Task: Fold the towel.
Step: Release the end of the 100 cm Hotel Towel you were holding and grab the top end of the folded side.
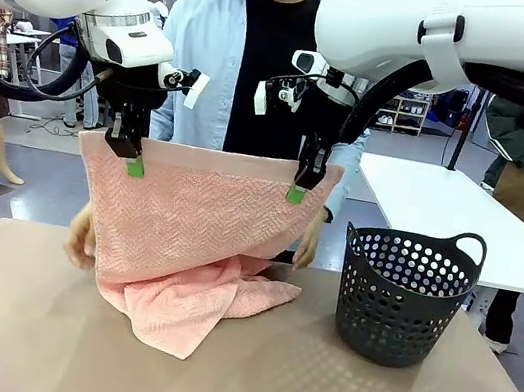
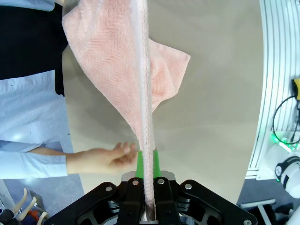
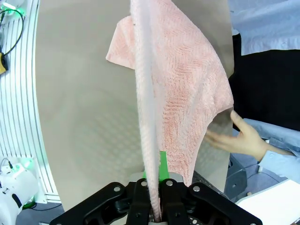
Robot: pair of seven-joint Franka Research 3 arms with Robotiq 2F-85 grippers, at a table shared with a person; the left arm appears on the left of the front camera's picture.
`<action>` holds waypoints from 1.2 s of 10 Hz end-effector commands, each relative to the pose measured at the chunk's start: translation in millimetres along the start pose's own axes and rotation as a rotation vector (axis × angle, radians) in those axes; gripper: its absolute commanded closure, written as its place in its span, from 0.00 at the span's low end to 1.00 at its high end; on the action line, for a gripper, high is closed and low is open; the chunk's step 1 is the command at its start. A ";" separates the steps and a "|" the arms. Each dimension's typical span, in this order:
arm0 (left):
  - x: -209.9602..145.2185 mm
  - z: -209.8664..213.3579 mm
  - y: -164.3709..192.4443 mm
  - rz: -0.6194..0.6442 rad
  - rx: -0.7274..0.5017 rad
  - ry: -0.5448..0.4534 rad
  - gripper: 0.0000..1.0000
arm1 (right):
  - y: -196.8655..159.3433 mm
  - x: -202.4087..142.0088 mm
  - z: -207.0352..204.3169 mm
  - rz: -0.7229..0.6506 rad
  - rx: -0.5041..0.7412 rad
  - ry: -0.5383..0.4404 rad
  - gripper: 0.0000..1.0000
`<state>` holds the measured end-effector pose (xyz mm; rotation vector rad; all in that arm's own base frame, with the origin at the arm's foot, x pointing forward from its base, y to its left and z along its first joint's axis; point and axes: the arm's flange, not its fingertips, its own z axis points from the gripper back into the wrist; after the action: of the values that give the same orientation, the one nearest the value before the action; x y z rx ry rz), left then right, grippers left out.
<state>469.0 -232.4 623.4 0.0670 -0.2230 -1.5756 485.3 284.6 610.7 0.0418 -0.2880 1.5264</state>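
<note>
The salmon-pink towel (image 1: 191,224) hangs stretched between both grippers above the tan table (image 1: 14,335), its lower part bunched on the tabletop. My left gripper (image 1: 132,161) is shut on the towel's top left corner, my right gripper (image 1: 297,188) is shut on the top right corner. In the left wrist view the towel (image 2: 117,61) runs edge-on up from my left gripper (image 2: 147,161). From my right gripper (image 3: 153,171) the towel (image 3: 183,79) rises the same way in the right wrist view. The person's hands (image 1: 82,237) reach behind the towel's lower edges on both sides.
A dark perforated basket (image 1: 404,297) stands on the table at the right. The person stands at the far edge behind the towel. A white table (image 1: 442,213) lies behind at the right.
</note>
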 end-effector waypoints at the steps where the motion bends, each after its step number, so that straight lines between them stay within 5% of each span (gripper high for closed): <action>1: -0.7 0.5 0.3 0.000 -0.003 -0.011 1.00 | -0.7 -0.9 0.4 0.004 -0.002 -0.001 1.00; 12: -0.7 0.5 0.3 0.000 -0.003 -0.011 1.00 | -0.7 -0.9 0.4 0.004 -0.002 -0.001 1.00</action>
<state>469.1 -232.4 623.4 0.0670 -0.2229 -1.5757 485.2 284.7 610.7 0.0418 -0.2880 1.5266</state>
